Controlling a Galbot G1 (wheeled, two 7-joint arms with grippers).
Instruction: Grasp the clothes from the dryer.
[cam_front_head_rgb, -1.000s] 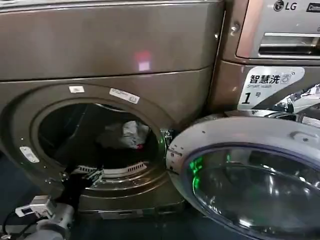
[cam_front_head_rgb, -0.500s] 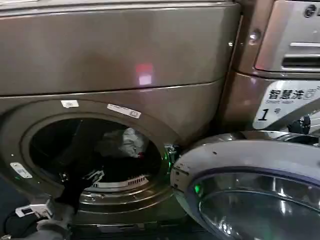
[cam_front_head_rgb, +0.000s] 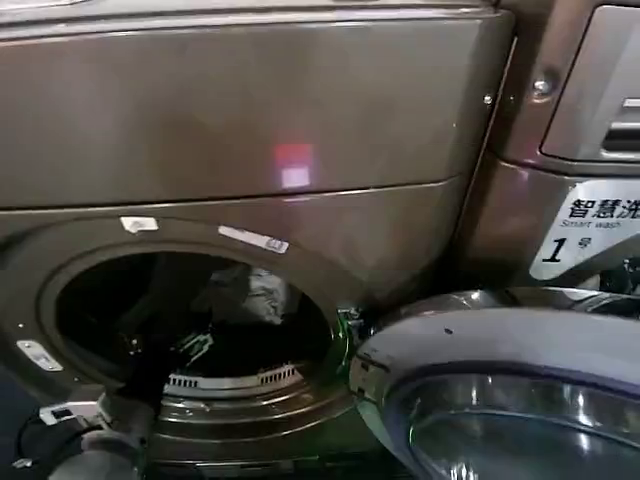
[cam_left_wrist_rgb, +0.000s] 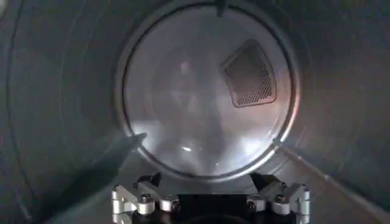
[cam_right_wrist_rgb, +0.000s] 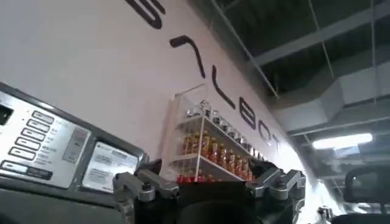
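1. Your left gripper (cam_left_wrist_rgb: 210, 204) sits inside the dryer (cam_front_head_rgb: 250, 130) drum; finger spread can't be told.
2. The clothes (cam_front_head_rgb: 245, 295) lie far back in the porthole, right of the arm.
3. Your right gripper (cam_right_wrist_rgb: 210, 195) points away at a wall; its finger state can't be told either.

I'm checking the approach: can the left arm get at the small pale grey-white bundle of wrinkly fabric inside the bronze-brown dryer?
Probably yes. The bronze-brown dryer stands open, the left arm already reaches through its round porthole, and nothing blocks the pale grey-white fabric bundle deeper inside.
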